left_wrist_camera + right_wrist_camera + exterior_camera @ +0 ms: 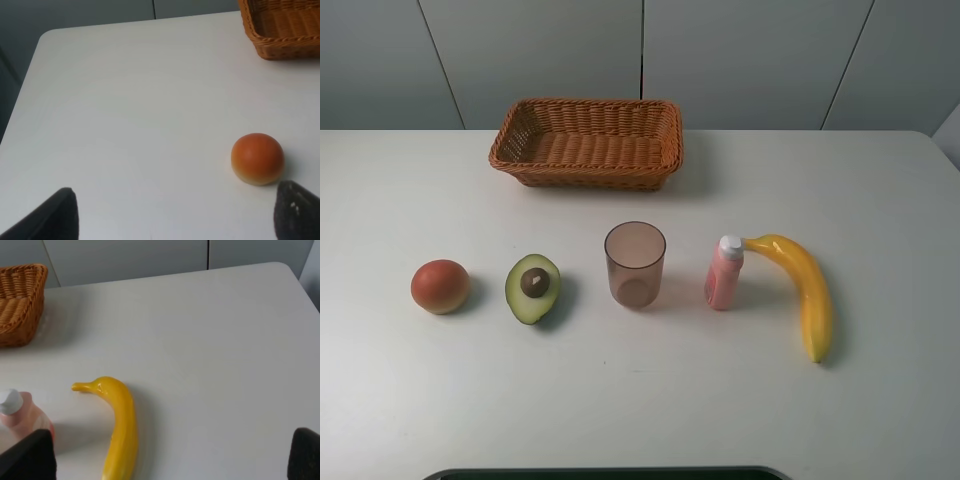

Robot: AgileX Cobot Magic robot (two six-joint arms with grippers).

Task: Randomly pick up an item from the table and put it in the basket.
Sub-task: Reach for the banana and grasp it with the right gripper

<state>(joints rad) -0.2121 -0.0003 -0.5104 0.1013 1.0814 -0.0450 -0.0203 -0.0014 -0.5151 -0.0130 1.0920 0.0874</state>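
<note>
A long curved yellow banana (803, 289) lies on the white table (880, 200) at the right, its stem next to a pink bottle (724, 272). It also shows in the right wrist view (120, 425). The woven basket (587, 143) stands empty at the back centre; its corners show in the left wrist view (280, 25) and the right wrist view (17, 305). Neither gripper shows in the high view. The left gripper (172, 215) is open, its fingertips (55, 217) wide apart over bare table. The right gripper (170, 460) is open and empty, short of the banana.
A round red-orange fruit (440, 286) lies at the left, also in the left wrist view (257, 158). A halved green avocado (533, 288) and a translucent brownish cup (635, 264) stand in the row between it and the bottle (20, 415).
</note>
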